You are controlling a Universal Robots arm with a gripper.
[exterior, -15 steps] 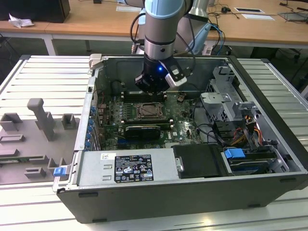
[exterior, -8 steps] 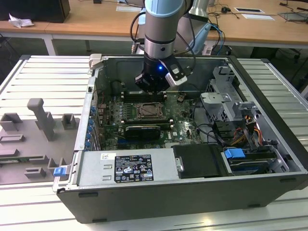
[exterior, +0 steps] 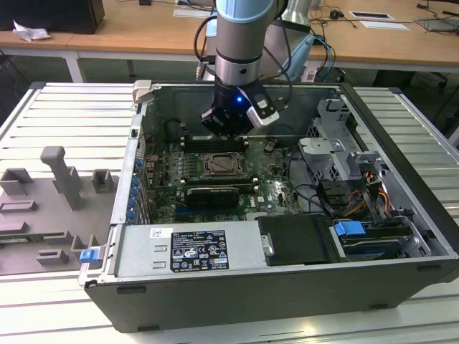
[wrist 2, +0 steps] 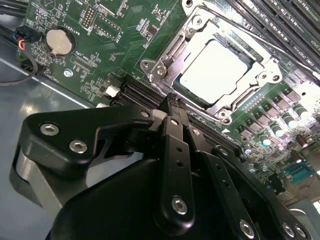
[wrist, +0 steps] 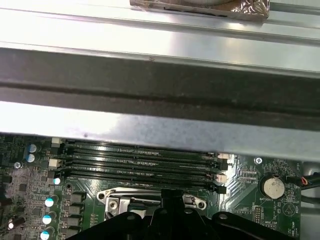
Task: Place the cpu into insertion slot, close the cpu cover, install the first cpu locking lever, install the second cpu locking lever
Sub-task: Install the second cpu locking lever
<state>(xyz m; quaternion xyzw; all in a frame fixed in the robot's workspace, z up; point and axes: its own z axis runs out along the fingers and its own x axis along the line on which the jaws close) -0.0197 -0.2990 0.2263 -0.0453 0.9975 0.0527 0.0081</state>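
- Second wrist view: the cpu (wrist 2: 216, 70) sits in the insertion slot (wrist 2: 272, 62), the cpu cover (wrist 2: 226, 107) lies closed around it.
- Gripper (wrist 2: 170, 102) hangs just above the socket's far edge, fingers pressed together, holding nothing.
- Exterior view: gripper (exterior: 231, 125) is low inside the case (exterior: 215, 301), over the memory slots (exterior: 215, 140) beside the socket.
- Risks, as I judge them: a closed tip that comes down off-line can scrape the board or slip off a lever. You can't confirm lever latching from these views.
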